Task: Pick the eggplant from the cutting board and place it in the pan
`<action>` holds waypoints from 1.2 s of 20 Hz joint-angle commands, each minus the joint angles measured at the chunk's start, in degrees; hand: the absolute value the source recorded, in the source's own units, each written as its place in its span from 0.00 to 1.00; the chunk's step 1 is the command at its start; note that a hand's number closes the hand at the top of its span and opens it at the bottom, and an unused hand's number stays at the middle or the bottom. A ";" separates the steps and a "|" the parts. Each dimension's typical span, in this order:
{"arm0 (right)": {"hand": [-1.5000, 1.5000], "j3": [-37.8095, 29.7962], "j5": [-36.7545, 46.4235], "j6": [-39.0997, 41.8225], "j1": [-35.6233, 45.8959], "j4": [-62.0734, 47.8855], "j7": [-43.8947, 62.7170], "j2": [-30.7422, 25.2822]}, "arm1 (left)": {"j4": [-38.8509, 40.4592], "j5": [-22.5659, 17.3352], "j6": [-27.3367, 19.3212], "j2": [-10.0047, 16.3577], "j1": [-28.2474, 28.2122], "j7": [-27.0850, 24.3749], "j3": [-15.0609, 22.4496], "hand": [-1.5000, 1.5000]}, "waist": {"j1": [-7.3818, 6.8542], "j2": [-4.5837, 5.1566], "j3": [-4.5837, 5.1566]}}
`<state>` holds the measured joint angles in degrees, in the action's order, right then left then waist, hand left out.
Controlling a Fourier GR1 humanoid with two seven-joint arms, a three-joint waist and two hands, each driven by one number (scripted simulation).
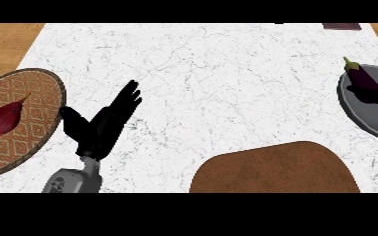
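Left hand (100,127) open, fingers straight, at the surface's (221,80) left; dark purple, green-stemmed eggplant (364,79) lying in grey pan (358,114).

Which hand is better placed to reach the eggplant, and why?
Right, probably: the eggplant lies in the pan at the view's right edge, while the left hand rests open near the left edge. The right hand is partly in view, its fingers at the eggplant.

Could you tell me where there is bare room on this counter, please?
The counter is bare across the middle, between the left hand and the pan, beyond the cutting board. Crowded spots: the left edge, where the hand stands beside the patterned plate, and the right edge, where the pan holds the eggplant.
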<state>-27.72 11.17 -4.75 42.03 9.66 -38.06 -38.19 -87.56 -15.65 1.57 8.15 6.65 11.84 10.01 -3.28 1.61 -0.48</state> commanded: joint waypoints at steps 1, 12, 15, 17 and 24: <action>0.00 -2.66 -2.89 11.59 -2.05 -2.25 -0.46 -4.80 | -0.43 0.99 -1.12 -1.76 -0.22 -0.04 1.51 0.50 | 0.58 -0.01 -0.06; 0.00 -1.37 -2.01 33.27 -11.07 -2.50 -9.38 -11.26 | -3.33 0.56 -0.73 -0.25 -1.20 1.92 0.53 0.50 | 0.97 -0.45 -0.08; 0.00 -1.82 -2.49 36.23 -14.18 -1.83 -11.93 -13.27 | -2.43 1.17 -0.75 -0.72 -3.55 -1.25 0.43 0.50 | 1.20 -0.43 -0.17; 0.00 -2.04 -2.76 34.50 -14.45 -1.30 -12.26 -12.14 | -2.84 1.42 -1.72 -1.62 -3.40 0.22 1.14 0.50 | 1.08 -0.51 -0.14; 0.00 -0.76 -2.11 39.51 -17.95 0.63 -13.92 -14.36 | -1.53 -0.41 0.74 0.38 -3.11 -0.55 -1.50 0.50 | 1.49 -0.77 -0.09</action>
<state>-28.79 8.91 25.84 26.47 10.02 -45.05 -50.96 -88.28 -15.29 1.60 7.92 4.68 11.37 9.19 -1.80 1.05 -0.58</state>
